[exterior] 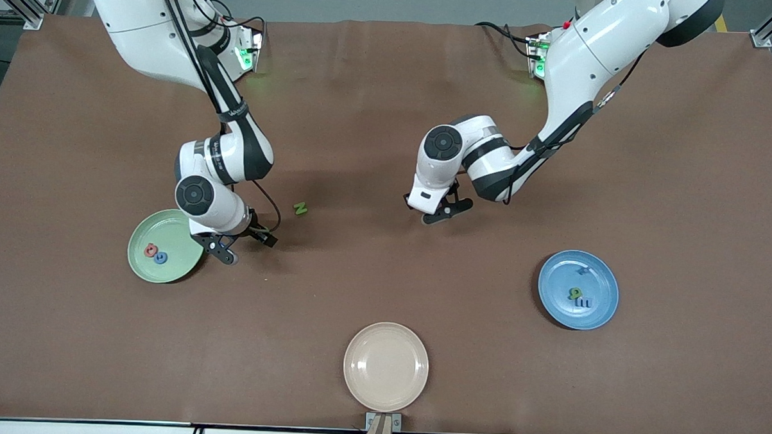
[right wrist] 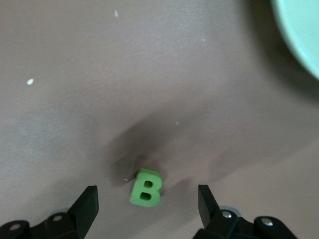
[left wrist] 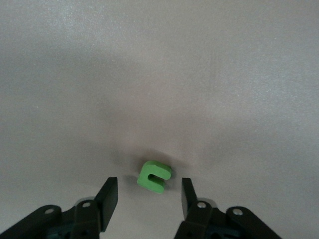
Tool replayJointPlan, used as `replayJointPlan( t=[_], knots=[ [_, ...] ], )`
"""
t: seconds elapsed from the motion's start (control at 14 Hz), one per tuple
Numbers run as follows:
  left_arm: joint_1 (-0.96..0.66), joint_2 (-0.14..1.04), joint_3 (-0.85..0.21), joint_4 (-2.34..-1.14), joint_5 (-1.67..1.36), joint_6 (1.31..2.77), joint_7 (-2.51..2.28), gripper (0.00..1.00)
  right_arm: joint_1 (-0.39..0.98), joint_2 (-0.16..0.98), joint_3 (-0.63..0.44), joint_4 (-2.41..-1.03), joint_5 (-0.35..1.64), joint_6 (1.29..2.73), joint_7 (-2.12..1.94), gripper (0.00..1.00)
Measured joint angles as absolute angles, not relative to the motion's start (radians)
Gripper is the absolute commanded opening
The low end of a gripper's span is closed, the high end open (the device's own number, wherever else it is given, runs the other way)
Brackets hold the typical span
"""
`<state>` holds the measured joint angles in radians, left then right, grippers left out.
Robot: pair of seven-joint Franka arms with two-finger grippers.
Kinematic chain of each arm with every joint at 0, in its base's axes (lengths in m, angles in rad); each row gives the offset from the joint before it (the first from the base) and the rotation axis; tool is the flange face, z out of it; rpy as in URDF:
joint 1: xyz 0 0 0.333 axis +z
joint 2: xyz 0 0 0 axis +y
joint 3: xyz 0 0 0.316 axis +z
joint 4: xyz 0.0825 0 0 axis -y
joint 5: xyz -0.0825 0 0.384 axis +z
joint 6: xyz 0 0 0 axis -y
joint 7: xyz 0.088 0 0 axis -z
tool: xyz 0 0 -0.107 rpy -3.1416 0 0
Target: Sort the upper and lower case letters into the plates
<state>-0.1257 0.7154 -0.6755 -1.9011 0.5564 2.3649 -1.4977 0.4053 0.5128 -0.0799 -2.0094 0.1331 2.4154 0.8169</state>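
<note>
Already each letter lies between spread fingers: green B [right wrist: 145,186] under the right gripper [right wrist: 148,199]; green c-shaped letter [left wrist: 154,177] under the left gripper [left wrist: 149,196].

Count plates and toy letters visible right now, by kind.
Plates: 3, the green plate, blue plate, beige plate.
Letters: 8, 2 in the green plate, 3 in the blue plate, the N, the B, one green letter between the left gripper's fingers.
Total: 11.
</note>
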Motion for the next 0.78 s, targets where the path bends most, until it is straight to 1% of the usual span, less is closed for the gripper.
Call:
replayJointPlan(
  t=[0.07,0.36,0.78],
  knots=[
    [-0.126,0.717,-0.674,-1.901,0.560,2.365,-1.498,0.57,0.411,0.519,-0.080,-2.011,0.134,2.423,0.818,0.83],
    [-0.126,0.734,-0.658,-1.888,0.569,2.365,-1.498,0.55,0.423,0.539,-0.080,-2.011,0.134,2.434,0.820,0.65],
    [-0.129,0.751,-0.658,-1.870,0.569,2.366,-1.497,0.52,0.423,0.537,-0.079,-2.007,0.137,2.448,0.820,0.33]
  ],
)
